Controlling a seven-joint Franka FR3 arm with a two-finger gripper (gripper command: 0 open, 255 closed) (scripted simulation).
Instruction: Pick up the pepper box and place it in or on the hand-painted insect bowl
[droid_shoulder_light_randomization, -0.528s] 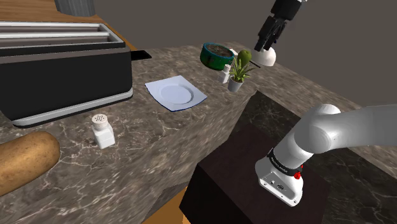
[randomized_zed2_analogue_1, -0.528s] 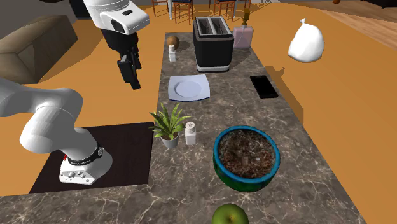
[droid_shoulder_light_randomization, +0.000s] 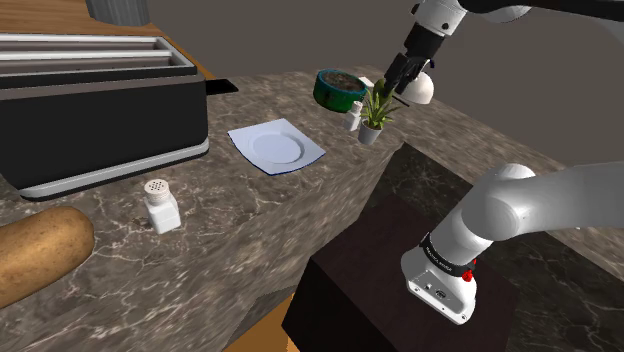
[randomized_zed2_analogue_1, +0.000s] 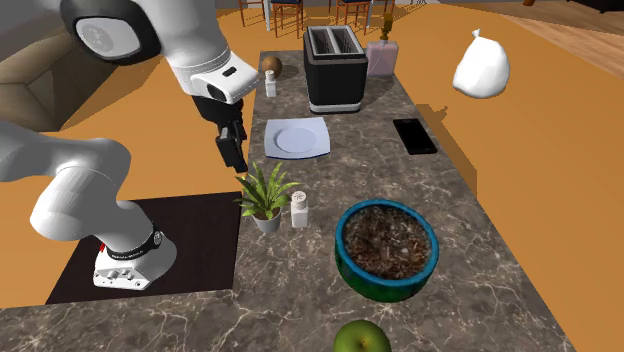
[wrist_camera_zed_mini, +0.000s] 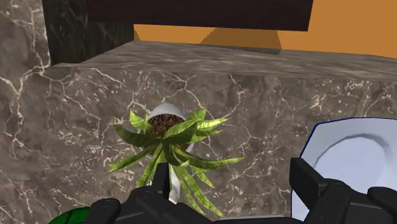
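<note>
Countertop (randomized_zed2_analogue_1: 470, 270) of dark veined stone carries everything, and the black toaster (droid_shoulder_light_randomization: 100, 110) is the biggest thing on it, out toward ten o'clock in the shoulder view. The white arm (randomized_zed2_analogue_1: 170, 30) arches over the counter from its stand. In the second exterior view the bowl (randomized_zed2_analogue_1: 385, 288), blue-green outside and speckled brown within, sits toward five o'clock. The square white plate (randomized_zed2_analogue_1: 297, 138) lies at eleven o'clock of the bowl, well apart from it. A potted plant (randomized_zed2_analogue_1: 264, 195) stands at about ten o'clock of the bowl. The gripper (randomized_zed2_analogue_1: 238, 165) hangs just above the plant's leaves, at eleven o'clock of the pot, pointing down with its fingers spread wide and clasping nothing. The pepper box (randomized_zed2_analogue_1: 299, 209), small, white and upright, stands on the counter just beside the pot at three o'clock of it, between plant and bowl and apart from the gripper. A second white shaker (droid_shoulder_light_randomization: 161, 205) stands at five o'clock of the toaster in the shoulder view.
</note>
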